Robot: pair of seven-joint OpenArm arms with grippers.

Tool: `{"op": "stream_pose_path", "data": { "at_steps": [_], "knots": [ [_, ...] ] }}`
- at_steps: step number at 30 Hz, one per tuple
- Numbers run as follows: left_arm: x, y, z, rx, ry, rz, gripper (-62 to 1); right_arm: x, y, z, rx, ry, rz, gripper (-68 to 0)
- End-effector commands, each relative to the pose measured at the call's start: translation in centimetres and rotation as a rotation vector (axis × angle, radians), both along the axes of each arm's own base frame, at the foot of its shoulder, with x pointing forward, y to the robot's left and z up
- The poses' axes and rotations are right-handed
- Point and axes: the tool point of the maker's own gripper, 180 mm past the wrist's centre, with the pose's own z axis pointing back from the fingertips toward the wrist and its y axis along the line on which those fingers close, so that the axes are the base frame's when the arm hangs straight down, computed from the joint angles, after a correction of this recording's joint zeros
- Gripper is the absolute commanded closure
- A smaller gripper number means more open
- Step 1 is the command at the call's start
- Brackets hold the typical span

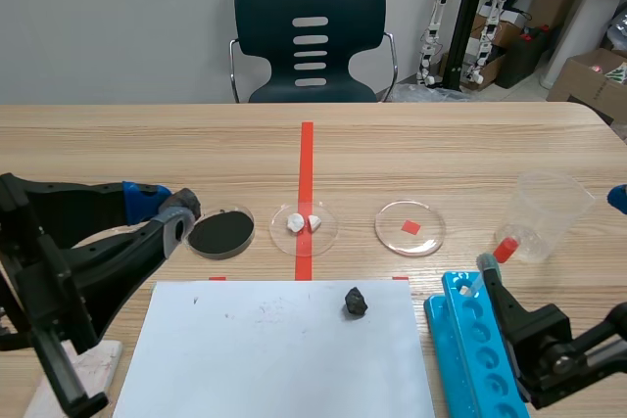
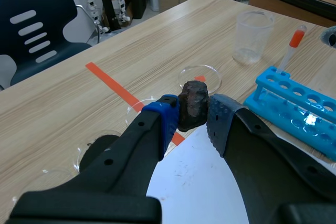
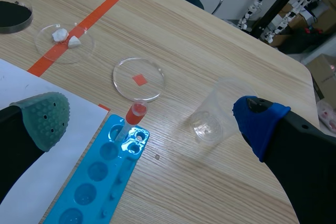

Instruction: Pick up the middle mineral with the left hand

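Now the left hand (image 2: 193,118) hangs above the table (image 2: 157,40), pinching the dark mineral (image 2: 193,100).

The scene camera is sitting between the two arms, looking across the table (image 1: 460,144) toward the chair (image 1: 311,36) at the far side. The left wrist camera is perching close behind the left gripper (image 2: 193,113), peering forward and down past the dark rock (image 2: 193,103) pinched there. The right wrist camera is looking down between the right gripper's (image 3: 152,119) spread fingers. All three views are sharing the blue rack (image 1: 475,349), the beaker (image 1: 549,212) and the red-square dish (image 1: 409,227).
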Motion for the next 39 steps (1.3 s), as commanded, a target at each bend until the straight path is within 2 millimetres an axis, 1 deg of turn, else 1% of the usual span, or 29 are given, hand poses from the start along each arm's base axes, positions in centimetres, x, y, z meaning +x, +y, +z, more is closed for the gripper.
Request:
{"op": "stream_pose_path", "data": {
  "at_steps": [1,5,8,16,39],
  "knots": [
    [0.0,-0.1,0.9,-0.035,-0.018,0.011,-11.9,0.5,0.1,1.1,0.009,-0.04,0.0,-67.9],
    [0.1,1.0,0.7,-0.027,-0.011,0.054,-11.9,0.5,0.1,1.1,0.009,-0.039,0.0,-67.9],
    [0.1,1.3,0.7,-0.026,-0.01,0.072,-11.9,0.5,0.1,1.1,0.008,-0.038,-0.001,-67.9],
    [-0.1,1.1,0.2,0.029,-0.029,0.049,-11.9,0.5,0.1,1.0,0.007,-0.036,-0.002,-67.9],
    [-0.1,1.2,0.0,0.039,-0.021,0.048,-11.9,0.5,0.1,1.0,0.008,-0.036,-0.001,-67.9]
  ]
}}
